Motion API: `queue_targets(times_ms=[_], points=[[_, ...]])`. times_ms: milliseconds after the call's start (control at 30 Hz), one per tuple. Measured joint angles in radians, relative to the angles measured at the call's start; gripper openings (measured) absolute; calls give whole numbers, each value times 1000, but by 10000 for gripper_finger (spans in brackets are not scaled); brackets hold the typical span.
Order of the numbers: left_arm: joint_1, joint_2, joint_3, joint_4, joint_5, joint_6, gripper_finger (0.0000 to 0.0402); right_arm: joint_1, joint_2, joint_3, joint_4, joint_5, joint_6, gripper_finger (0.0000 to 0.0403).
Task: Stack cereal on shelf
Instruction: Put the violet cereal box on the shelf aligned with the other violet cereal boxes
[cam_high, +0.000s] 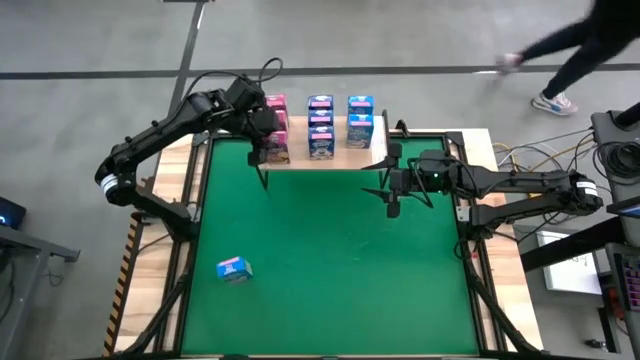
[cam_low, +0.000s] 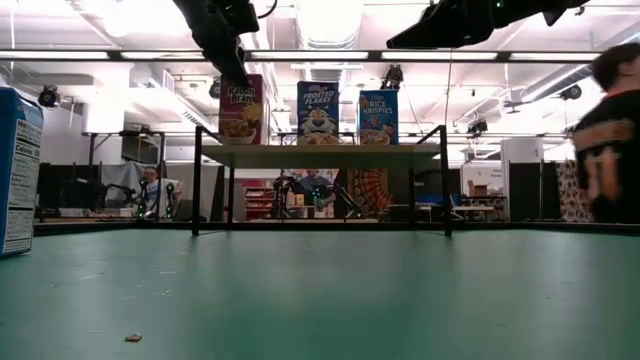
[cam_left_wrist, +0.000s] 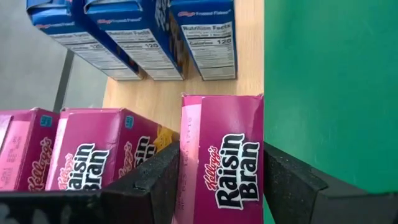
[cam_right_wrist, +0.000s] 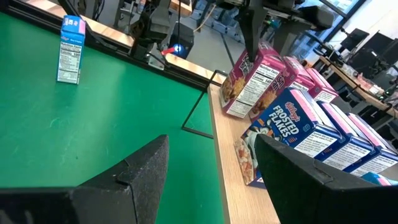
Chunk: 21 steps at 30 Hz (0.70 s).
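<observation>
Cereal boxes of glossy printed card stand in three rows on the light-wood shelf (cam_high: 335, 158) at the green mat's (cam_high: 330, 250) far edge. One blue box (cam_high: 233, 268) stands alone, near left. The left gripper (cam_left_wrist: 221, 180) has its fingers on both sides of the nearest pink box (cam_left_wrist: 224, 155). The right gripper (cam_right_wrist: 211, 162) hangs partly open and empty, beside the shelf's right end.

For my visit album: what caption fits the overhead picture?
Left gripper closed around a pink Raisin Bran box on the light-wood shelf; one blue cereal box waits on the green mat.
</observation>
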Motion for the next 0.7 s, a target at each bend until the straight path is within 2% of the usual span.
queue_targets(times_ms=[567,700], points=[[0,1,-14,-11,-10,-16,182,0,0,0,0,0,0,228],[0,1,-14,-6,-56,-16,182,0,0,0,0,0,0,228]])
